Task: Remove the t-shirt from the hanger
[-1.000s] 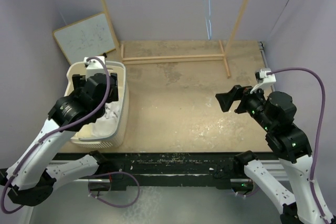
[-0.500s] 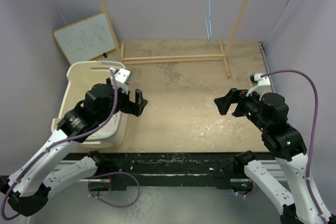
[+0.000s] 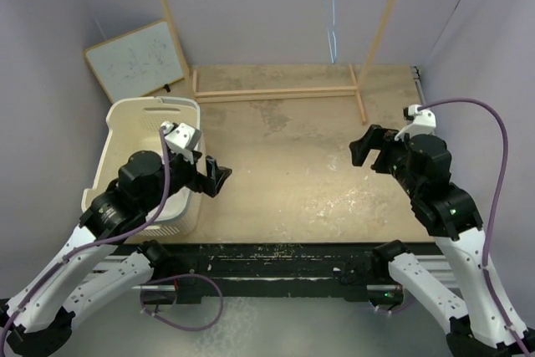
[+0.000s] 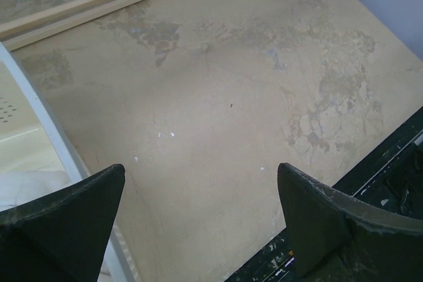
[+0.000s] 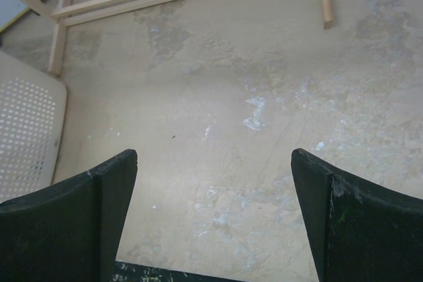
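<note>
The light-blue wire hanger (image 3: 333,35) hangs bare at the back between the rack poles. A bit of white cloth, the t-shirt (image 4: 26,186), lies inside the cream laundry basket (image 3: 142,110); in the top view my left arm hides it. My left gripper (image 3: 213,175) is open and empty, just right of the basket above the table; the left wrist view shows its jaws wide apart (image 4: 200,168) over bare tabletop. My right gripper (image 3: 368,148) is open and empty above the right part of the table, jaws wide apart (image 5: 213,153).
A wooden rack has two slanted poles (image 3: 171,22) and a base bar (image 3: 276,92) on the table at the back. A whiteboard (image 3: 138,60) leans at the back left. The basket's rim (image 4: 39,120) is close to my left fingers; it also shows in the right wrist view (image 5: 26,130).
My left gripper came from above the basket and moved right over the table, leaving the white cloth in the basket. My right gripper shifted slightly back and right.
</note>
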### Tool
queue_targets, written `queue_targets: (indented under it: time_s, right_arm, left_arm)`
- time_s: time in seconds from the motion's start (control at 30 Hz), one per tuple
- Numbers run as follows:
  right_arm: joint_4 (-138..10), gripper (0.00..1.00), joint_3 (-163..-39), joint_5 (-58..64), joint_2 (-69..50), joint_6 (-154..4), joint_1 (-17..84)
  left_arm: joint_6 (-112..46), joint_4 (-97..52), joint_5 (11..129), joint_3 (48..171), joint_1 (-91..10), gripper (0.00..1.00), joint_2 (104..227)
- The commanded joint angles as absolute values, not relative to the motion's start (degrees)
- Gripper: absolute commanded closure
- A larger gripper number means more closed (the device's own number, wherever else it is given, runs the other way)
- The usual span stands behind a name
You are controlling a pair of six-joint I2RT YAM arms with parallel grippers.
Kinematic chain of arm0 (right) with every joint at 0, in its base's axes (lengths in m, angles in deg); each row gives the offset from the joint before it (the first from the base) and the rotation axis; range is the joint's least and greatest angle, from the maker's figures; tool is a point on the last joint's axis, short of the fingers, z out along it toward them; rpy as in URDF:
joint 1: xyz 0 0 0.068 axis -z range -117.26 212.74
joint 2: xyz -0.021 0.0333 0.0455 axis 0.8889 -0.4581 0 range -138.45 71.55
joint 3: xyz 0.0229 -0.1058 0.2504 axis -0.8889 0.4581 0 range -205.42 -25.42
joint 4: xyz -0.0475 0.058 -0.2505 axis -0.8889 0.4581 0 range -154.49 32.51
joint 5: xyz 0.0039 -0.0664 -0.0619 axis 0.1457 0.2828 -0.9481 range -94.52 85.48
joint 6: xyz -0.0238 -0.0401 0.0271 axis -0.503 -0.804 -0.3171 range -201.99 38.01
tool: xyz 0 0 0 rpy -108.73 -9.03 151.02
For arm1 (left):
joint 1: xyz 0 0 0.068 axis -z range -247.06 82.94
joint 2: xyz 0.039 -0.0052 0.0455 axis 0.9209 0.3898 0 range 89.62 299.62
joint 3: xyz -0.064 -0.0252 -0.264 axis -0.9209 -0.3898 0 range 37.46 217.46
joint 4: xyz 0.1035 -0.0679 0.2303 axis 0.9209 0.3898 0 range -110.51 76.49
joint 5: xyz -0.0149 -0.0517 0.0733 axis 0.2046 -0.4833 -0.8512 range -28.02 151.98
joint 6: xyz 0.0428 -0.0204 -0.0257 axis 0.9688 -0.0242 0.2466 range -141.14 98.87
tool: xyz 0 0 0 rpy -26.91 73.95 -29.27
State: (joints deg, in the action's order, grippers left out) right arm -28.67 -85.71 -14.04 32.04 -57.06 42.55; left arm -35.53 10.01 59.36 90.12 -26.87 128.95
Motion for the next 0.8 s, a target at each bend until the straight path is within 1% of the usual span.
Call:
queue_targets:
  time_s: [0.0, 0.17, 0.43, 0.6, 0.77]
  right_arm:
    - [-30.4, 0.0, -85.73, -18.7, 29.83, -57.04, 42.69]
    - [-31.53, 0.0, -81.68, -18.61, 30.78, -56.45, 42.7]
    - [-31.09, 0.02, -81.58, -18.85, 29.26, -56.23, 42.7]
    - [-31.56, 0.07, -81.03, -16.68, 29.99, -57.04, 42.7]
    - [-32.09, 0.07, -80.98, -15.28, 30.21, -57.5, 42.7]
  left_arm:
    - [-35.35, 6.84, 57.01, 89.23, -26.96, 0.01, 127.38]
    - [-35.43, 8.26, 55.52, 90.17, -26.91, 0.01, 129.37]
    - [-35.63, 8.14, 55.62, 89.88, -26.93, 0.01, 129.32]
    - [-35.72, 8.14, 55.84, 89.92, -26.91, 0.01, 129.32]
    - [-35.72, 8.14, 55.91, 89.95, -26.89, 0.01, 129.81]
